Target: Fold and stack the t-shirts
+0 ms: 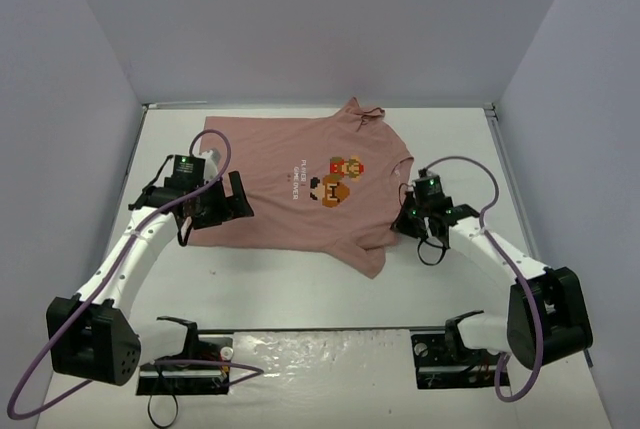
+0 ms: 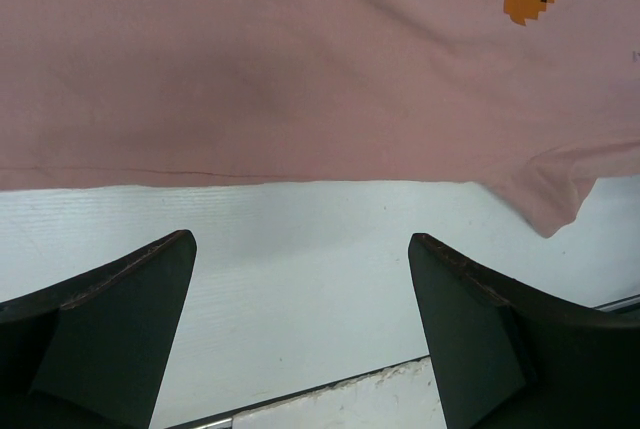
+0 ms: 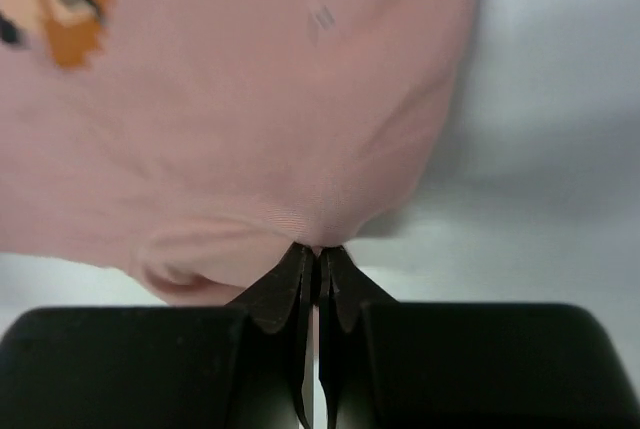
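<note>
- Right gripper (image 3: 318,251) is clenched on a pinch of the t-shirt (image 1: 280,204) at its edge
- Left gripper (image 2: 300,249) gapes wide, holding nothing; the shirt's edge lies just ahead of it, untouched
- Beyond both, the shirt lies spread flat, print up, on the table (image 1: 300,289)
- By the look of it no fold is made yet; folding and stacking all remain

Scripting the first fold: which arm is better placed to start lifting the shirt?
Right, probably. The right gripper is shut on the edge of the t-shirt, so it can lift at once. The left gripper is open and short of the cloth, with table showing between, so it must reach in first.
</note>
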Controlling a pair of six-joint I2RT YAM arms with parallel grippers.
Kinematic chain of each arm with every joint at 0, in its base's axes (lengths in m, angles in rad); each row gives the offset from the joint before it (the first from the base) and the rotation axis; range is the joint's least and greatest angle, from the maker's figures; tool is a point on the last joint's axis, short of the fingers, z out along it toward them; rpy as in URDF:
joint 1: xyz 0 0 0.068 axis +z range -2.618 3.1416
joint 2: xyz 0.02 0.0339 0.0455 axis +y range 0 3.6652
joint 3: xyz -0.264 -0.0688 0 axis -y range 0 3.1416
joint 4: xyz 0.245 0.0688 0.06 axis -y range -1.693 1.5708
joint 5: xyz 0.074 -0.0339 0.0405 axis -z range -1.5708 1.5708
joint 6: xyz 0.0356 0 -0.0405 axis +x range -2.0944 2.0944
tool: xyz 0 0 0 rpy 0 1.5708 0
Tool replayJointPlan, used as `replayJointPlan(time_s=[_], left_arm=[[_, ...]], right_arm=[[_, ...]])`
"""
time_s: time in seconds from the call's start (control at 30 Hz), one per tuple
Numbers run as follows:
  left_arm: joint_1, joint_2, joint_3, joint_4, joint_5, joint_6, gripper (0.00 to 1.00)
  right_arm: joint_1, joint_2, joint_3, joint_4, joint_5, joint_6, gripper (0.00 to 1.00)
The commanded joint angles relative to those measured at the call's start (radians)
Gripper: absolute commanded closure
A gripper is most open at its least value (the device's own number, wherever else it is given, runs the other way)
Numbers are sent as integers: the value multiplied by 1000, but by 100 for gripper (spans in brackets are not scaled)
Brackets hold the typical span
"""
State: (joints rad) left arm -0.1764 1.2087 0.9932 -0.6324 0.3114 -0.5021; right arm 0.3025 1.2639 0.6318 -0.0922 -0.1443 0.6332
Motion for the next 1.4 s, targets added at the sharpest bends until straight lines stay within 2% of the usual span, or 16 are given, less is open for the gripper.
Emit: replayJointPlan(time_s=[0.0, 0.1, 0.2, 0.27, 0.37, 0.43, 0.67, 0.93, 1.23, 1.37], left_arm=[[-1, -19, 63, -16, -35, 43, 14], [0, -6, 64, -23, -48, 57, 14], [0, 14, 57, -21, -54, 62, 14], [-1, 32, 56, -19, -62, 67, 14], [0, 64, 69, -19, -75, 77, 14], [-2, 88, 85, -18, -75, 77, 14], [-2, 146, 114, -3, -53, 79, 14], [-5, 176, 108, 16, -6, 74, 14], [-5, 186, 102, 13, 0, 80, 14], [-6, 190, 105, 13, 1, 83, 14]], right_arm=[[7, 54, 282, -153, 154, -128, 100], [13, 142, 361, -173, 166, -150, 100], [13, 246, 422, -175, 168, -174, 84], [7, 285, 456, -175, 174, -190, 68], [-10, 293, 492, -175, 154, -246, 55], [-23, 267, 487, -175, 122, -277, 53], [-118, 169, 354, -178, 39, -357, 52], [-121, 203, 249, -132, -62, -302, 56], [-93, 227, 164, -60, -70, -183, 59], [-14, 265, 186, -44, -33, -157, 63]])
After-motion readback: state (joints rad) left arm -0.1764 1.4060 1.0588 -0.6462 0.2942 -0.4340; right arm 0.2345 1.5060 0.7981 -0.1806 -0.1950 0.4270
